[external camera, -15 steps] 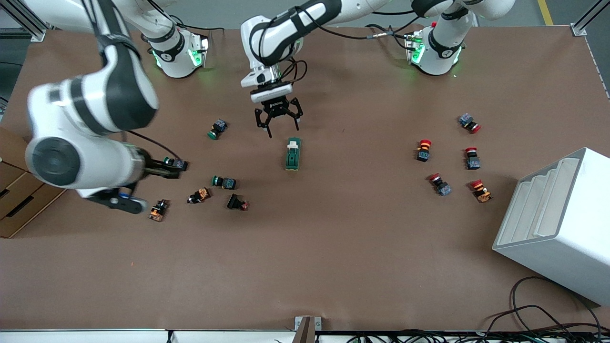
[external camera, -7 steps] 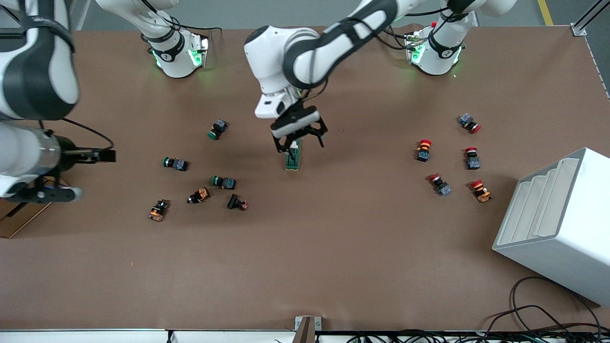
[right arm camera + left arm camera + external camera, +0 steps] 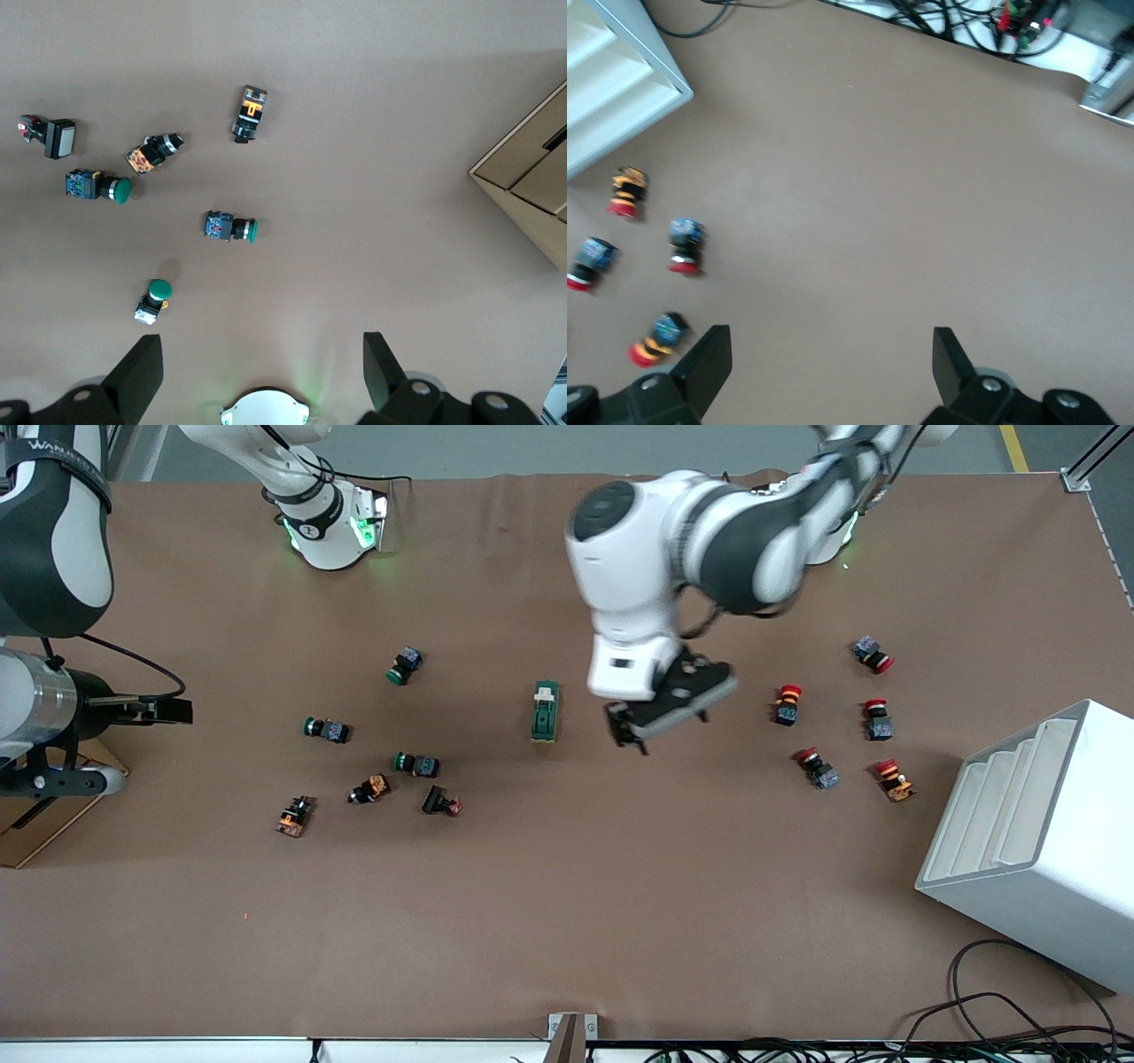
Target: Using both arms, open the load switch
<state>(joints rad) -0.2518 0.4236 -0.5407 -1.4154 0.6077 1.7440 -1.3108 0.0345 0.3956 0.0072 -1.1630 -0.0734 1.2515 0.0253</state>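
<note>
The load switch (image 3: 544,710), a dark-green oblong block with a white piece at its end farther from the front camera, lies flat at mid-table. It shows in neither wrist view. My left gripper (image 3: 654,729) hangs over bare table beside the switch, toward the left arm's end. It is open and holds nothing (image 3: 830,367). My right gripper (image 3: 170,710) is up in the air over the right arm's end of the table, well away from the switch. It is open and empty too (image 3: 263,372).
Several green-, orange- and black-capped push buttons (image 3: 416,763) lie toward the right arm's end. Several red push buttons (image 3: 787,704) lie toward the left arm's end, next to a white stepped rack (image 3: 1036,841). A cardboard box (image 3: 35,806) sits at the table edge under the right arm.
The left gripper rose from near the load switch and swung off toward the left arm's end. The right arm drew back toward the table's edge. The switch lies where it was.
</note>
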